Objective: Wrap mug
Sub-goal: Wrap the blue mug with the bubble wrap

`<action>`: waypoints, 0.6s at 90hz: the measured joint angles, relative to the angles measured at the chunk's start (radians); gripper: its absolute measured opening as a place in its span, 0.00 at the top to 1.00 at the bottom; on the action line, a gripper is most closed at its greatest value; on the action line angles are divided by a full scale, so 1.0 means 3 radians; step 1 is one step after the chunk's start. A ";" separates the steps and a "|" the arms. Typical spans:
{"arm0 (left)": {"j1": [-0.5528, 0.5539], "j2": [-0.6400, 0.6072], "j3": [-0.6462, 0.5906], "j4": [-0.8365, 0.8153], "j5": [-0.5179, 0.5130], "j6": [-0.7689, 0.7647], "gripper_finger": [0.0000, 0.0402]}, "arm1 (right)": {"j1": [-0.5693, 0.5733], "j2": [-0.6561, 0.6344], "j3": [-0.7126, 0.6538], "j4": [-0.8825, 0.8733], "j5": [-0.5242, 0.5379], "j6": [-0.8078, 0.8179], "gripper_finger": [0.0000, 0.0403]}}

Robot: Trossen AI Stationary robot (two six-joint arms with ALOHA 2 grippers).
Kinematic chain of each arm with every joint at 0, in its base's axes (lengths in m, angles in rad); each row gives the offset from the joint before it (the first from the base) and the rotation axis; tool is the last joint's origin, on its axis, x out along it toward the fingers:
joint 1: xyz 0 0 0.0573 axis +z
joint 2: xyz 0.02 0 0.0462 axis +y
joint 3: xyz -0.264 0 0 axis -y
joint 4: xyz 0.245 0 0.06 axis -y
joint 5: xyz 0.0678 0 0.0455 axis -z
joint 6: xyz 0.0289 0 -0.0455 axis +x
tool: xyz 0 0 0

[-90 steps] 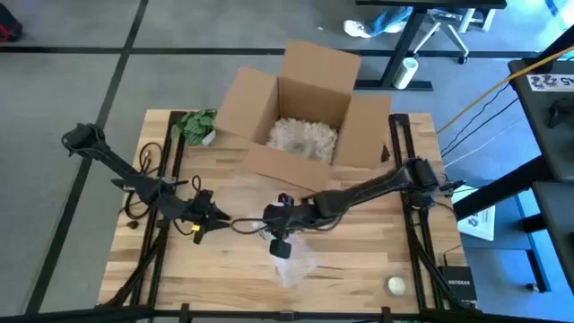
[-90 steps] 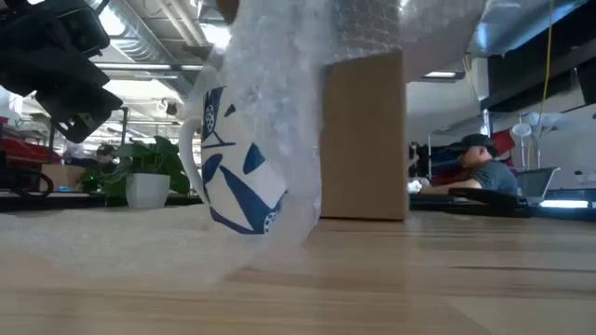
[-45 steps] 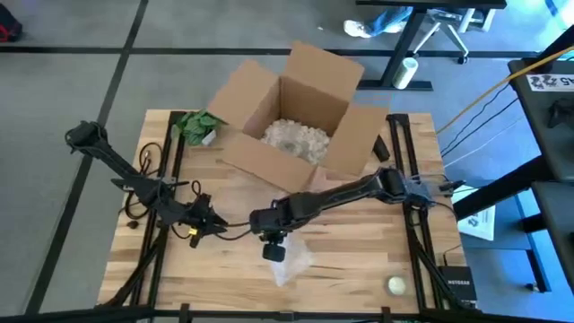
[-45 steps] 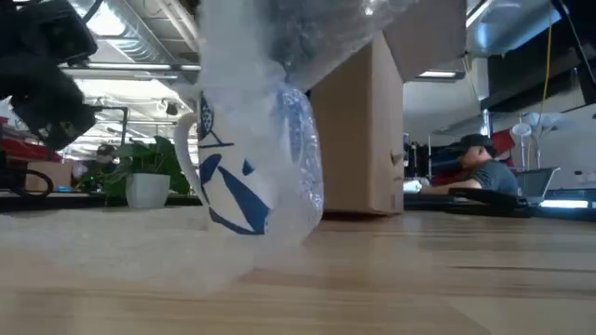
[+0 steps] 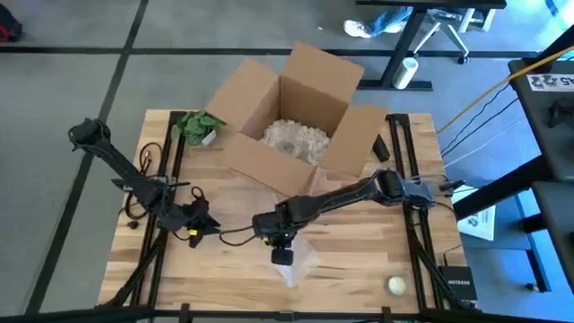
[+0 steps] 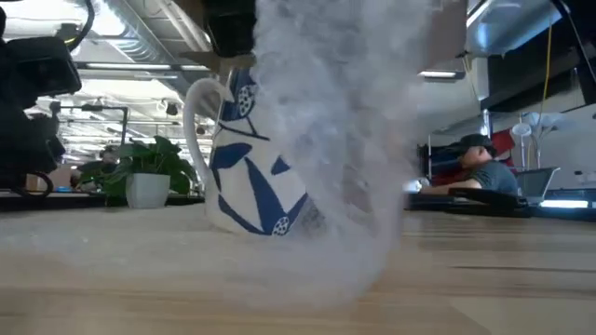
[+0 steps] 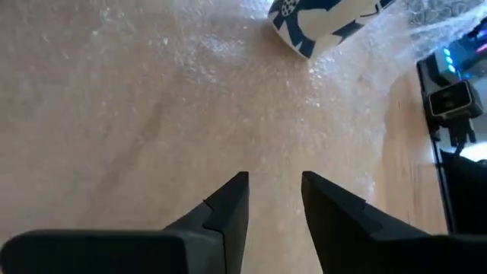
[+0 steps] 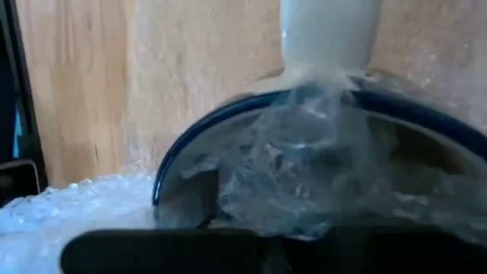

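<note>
A white mug with blue patterns [image 6: 250, 177] stands tilted in the low view, its handle [image 6: 196, 121] toward that picture's left. Clear bubble wrap [image 6: 358, 167] drapes down its other side onto the table, and more wrap [image 8: 297, 164] fills its mouth. My right gripper [image 5: 281, 247] is on the mug from above, near the table's middle front. My left gripper [image 7: 275, 183] hovers open over the spread wrap sheet [image 7: 152, 91], to the mug's left [image 5: 204, 224]. My right gripper holds the mug at its top rim [image 8: 221, 114], coming down from above with wrap bunched in the opening. Its fingers are hidden at the wrist picture's bottom, so the kind of hold does not show. The mug hangs tilted, its base [image 6: 244, 223] low by the table.
An open cardboard box [image 5: 291, 117] with pale filling stands at the table's far middle. A small potted plant [image 5: 197, 126] sits at the far left. A pale ball [image 5: 395, 285] lies at the near right. A person sits beyond the table [image 6: 480, 167].
My right gripper has carried the mug a little toward the table's near edge. The mug has turned and tipped further. The wrap still hangs on the side away from the handle. The box has shifted slightly. My left gripper has drawn back a little leftward.
</note>
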 joint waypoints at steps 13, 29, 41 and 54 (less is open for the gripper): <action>-0.0011 -0.0002 0.0000 -0.0112 0.0001 -0.0085 0.74 | 0.0059 0.0000 -0.0001 -0.0096 -0.0178 -0.0167 1.00; -0.0011 -0.0002 0.0001 -0.0235 0.0111 -0.0215 0.74 | 0.0090 -0.0003 -0.0001 -0.0241 -0.0274 -0.0244 1.00; -0.0011 -0.0002 0.0001 -0.0484 0.0199 -0.0465 0.74 | 0.0099 -0.0019 -0.0008 -0.0344 -0.0295 -0.0247 1.00; -0.0010 -0.0001 0.0001 -0.0724 0.0238 -0.0676 0.74 | 0.0100 -0.0043 0.0005 -0.0303 -0.0299 -0.0241 1.00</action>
